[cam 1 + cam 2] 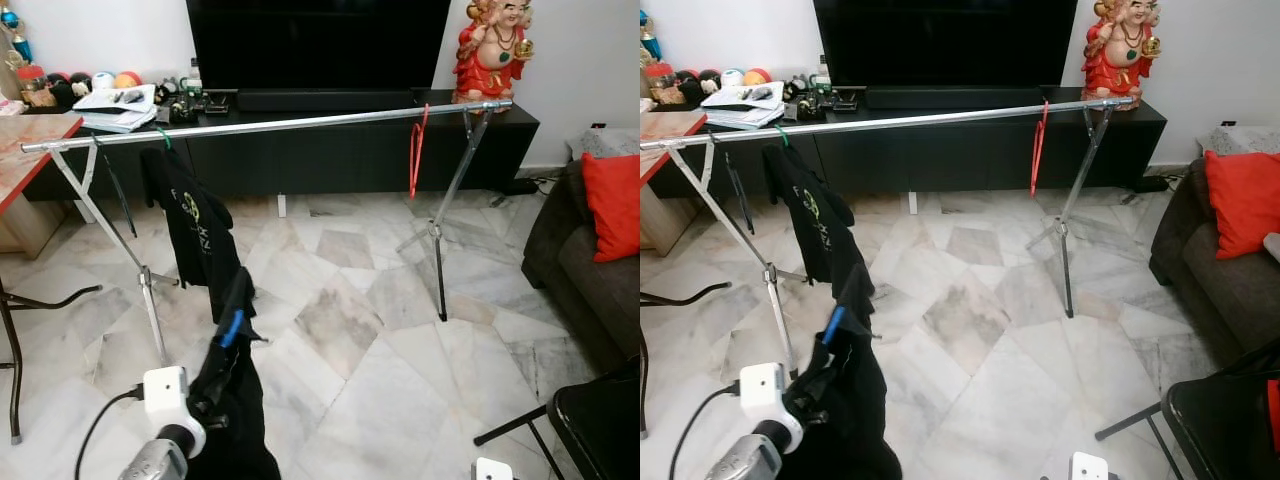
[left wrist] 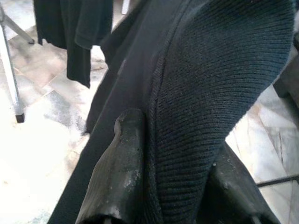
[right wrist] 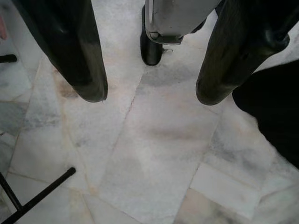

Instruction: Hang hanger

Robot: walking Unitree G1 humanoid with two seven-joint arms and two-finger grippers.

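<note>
A long metal rail (image 1: pixel 300 123) on two folding stands crosses the room in front of me. At its left end a black T-shirt (image 1: pixel 195 225) hangs on a green hanger (image 1: pixel 163 137); near the right end hangs a bare red hanger (image 1: pixel 417 150). Low at the left, my left gripper (image 2: pixel 173 172) is shut on a black knit garment (image 1: pixel 235 400) that sits on a blue hanger (image 1: pixel 232 328). The cloth covers part of one of its fingers (image 2: pixel 119 168). My right gripper (image 3: pixel 149 98) is open and points down at the marble floor, holding nothing.
A black TV console (image 1: pixel 350 150) runs behind the rail, with a red statue (image 1: pixel 492 50) on its right end. A dark sofa with a red cushion (image 1: pixel 612 200) stands at the right, a black chair (image 1: pixel 600 420) at the lower right, a wooden table (image 1: pixel 25 150) at the left.
</note>
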